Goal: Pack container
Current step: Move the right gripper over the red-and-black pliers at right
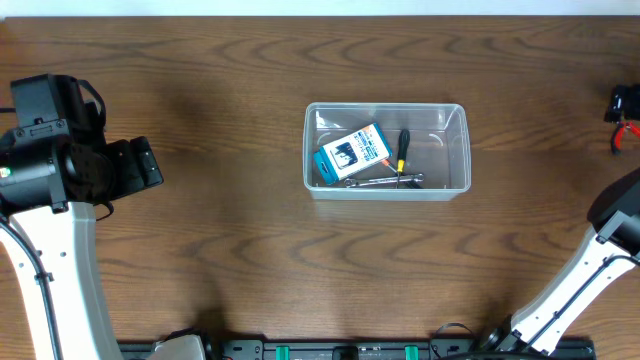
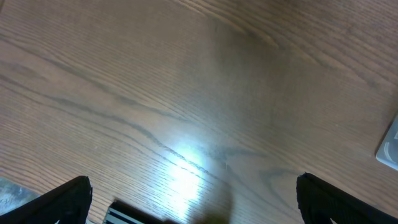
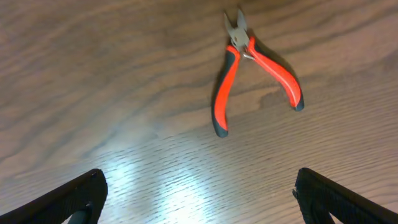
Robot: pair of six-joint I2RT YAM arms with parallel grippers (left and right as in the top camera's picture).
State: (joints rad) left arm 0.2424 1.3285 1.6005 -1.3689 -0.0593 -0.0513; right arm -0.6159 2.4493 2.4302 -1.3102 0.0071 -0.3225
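A clear plastic container point(image 1: 385, 150) stands at the table's middle. Inside lie a blue and white box point(image 1: 352, 152), a black-and-yellow-handled screwdriver point(image 1: 403, 148) and a metal wrench point(image 1: 385, 182). Red-handled pliers point(image 3: 249, 68) rest on the wood at the far right edge point(image 1: 625, 135), their handles spread. My right gripper point(image 3: 202, 199) hovers open just short of the pliers, with nothing between its fingers. My left gripper point(image 2: 196, 202) is open over bare wood at the far left point(image 1: 148, 165), well away from the container, whose corner point(image 2: 390, 146) shows at that view's right edge.
A black rail point(image 1: 400, 350) runs along the table's front edge. The wooden tabletop point(image 1: 230, 250) stretches wide between the left arm and the container.
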